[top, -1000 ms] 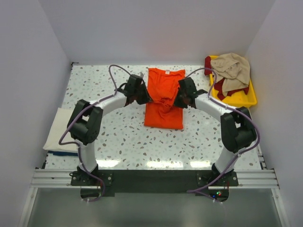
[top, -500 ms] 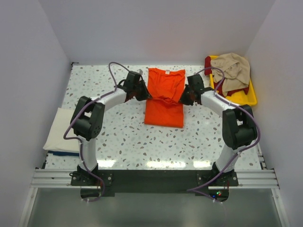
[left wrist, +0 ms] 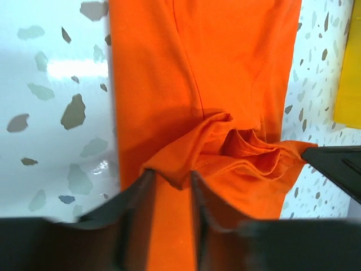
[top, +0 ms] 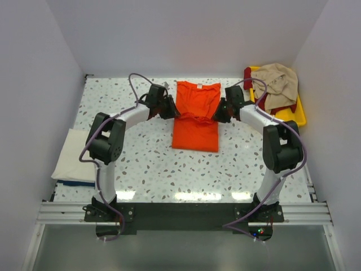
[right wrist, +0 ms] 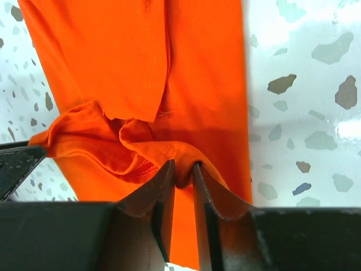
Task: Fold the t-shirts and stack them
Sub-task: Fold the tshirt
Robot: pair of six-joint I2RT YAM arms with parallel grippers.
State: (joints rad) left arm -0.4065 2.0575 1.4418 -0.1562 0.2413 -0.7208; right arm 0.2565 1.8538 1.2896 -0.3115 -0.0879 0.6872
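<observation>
The bright orange t-shirt (top: 196, 116) lies folded at the table's middle, its near hem brought up over its upper half in a crumpled ridge (left wrist: 248, 152). My left gripper (top: 169, 107) is at the ridge's left end. In the left wrist view its jaws (left wrist: 170, 178) stand parted with a loose corner of orange cloth between the tips. My right gripper (top: 221, 111) is at the ridge's right end. Its jaws (right wrist: 182, 169) are slightly parted too, with a small fold of the orange t-shirt (right wrist: 186, 68) still sitting between them.
A yellow tray (top: 293, 118) at the back right holds a crumpled beige t-shirt (top: 276, 82) over a dark red one (top: 248, 76). A folded cream-white t-shirt (top: 73, 155) lies on a navy one (top: 76, 182) at the left edge.
Both grippers shifted the orange shirt's near hem, already over its upper half, a little away from the bases. Their jaws, shut on the cloth before, have now parted.
</observation>
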